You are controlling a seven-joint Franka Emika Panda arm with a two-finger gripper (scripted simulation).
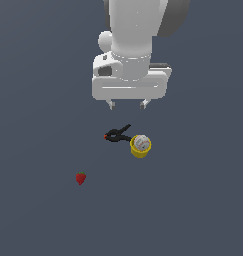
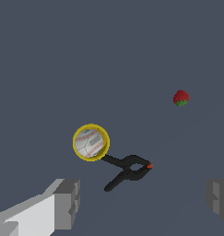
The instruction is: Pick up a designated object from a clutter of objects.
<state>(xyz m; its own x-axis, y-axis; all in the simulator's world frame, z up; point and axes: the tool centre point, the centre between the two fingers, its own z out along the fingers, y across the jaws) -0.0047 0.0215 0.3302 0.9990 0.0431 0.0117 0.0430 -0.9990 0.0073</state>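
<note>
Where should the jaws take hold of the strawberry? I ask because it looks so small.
Probably across the red body of the strawberry, coming straight down from above. It lies alone on the surface, well apart from the black clamp and yellow cup, so the open gripper has room on both sides.

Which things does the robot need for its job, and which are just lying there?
For the job:
- strawberry, the thing to pick up
- tool, open, empty

Just lying about:
- black clamp
- yellow cup
- ball inside that cup
</note>
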